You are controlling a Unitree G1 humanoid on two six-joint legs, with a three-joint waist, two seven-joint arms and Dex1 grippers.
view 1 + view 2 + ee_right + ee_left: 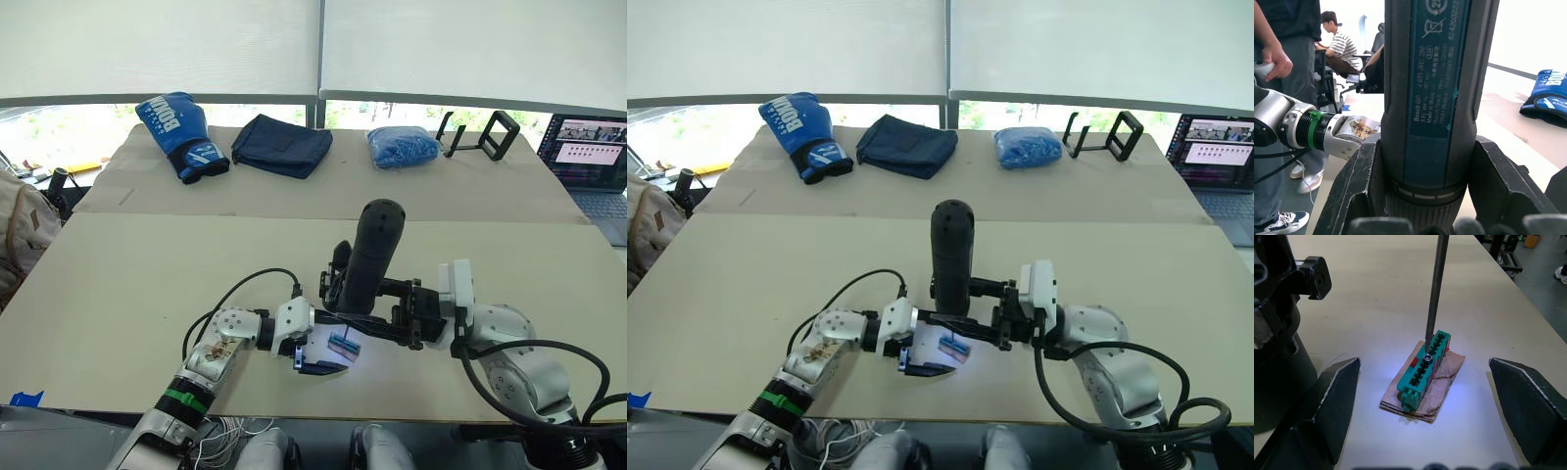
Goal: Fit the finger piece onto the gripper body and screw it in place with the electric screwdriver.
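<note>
Electric screwdriver (372,257) stands upright, and the right gripper (1425,196) is clamped around its body. Its thin metal bit (1433,293) points down, and the tip sits on a screw in the small green block (1422,372), which lies on a brown pad on the table (118,294). The left gripper (1425,396) has its fingers (1332,401) spread wide on both sides of this block, not touching it. The gripper body (336,277) stands just left of the screwdriver. Far behind it lie a blue boxing glove (181,135), a dark cloth (282,145) and a black stand (500,134).

Beige table (118,294); blinds (157,44) drawn, seemingly
</note>
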